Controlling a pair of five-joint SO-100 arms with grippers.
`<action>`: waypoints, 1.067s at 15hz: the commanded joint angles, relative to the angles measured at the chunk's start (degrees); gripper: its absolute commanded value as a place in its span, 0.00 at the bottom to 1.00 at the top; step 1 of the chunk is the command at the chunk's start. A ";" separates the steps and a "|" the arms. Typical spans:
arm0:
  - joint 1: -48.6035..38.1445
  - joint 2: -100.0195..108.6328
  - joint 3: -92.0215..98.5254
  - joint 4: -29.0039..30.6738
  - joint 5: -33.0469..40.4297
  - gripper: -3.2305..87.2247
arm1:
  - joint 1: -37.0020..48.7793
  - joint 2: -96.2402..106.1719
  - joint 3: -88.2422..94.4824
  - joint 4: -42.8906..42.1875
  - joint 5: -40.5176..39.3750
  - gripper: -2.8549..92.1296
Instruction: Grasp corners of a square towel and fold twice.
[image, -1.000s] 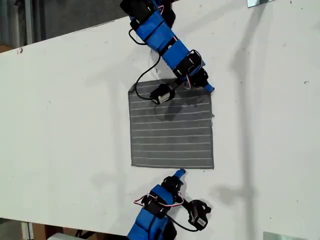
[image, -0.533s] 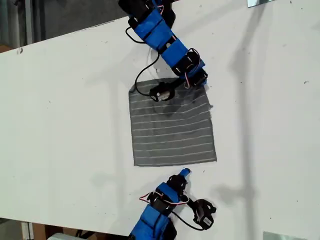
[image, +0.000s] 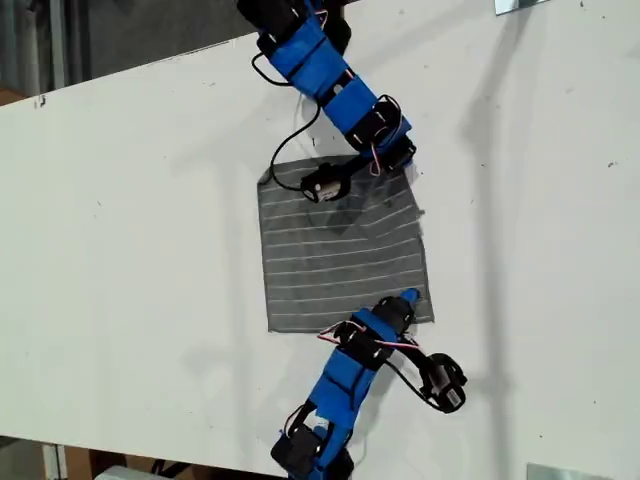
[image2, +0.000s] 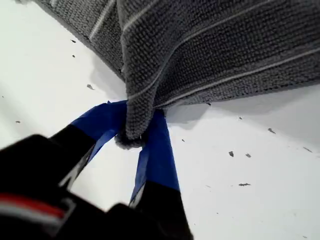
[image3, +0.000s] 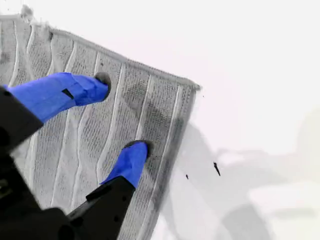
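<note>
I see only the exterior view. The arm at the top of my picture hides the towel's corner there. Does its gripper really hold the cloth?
Observer: Yes. The first wrist view shows my first gripper shut on the pinched corner of the towel, with the cloth bunched between the blue jaws.
Operator: And the lower arm, has it grasped anything?
Observer: No. My second gripper is open. Its fingertips appear to hover just above the towel's top face, with nothing between them.
Operator: Is it at a corner?
Observer: Not quite. The near corner lies flat on the table, outside the jaws.
</note>
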 joint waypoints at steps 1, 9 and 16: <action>1.23 -0.44 -3.25 -0.18 -1.58 0.30 | -1.49 2.64 -0.26 0.00 0.53 0.03; 5.10 -2.37 -0.53 2.46 -6.94 0.32 | -2.20 2.72 -1.14 -0.09 0.79 0.03; 1.32 -10.46 -1.76 -14.24 -1.41 0.04 | -3.08 1.23 -7.21 4.83 0.97 0.03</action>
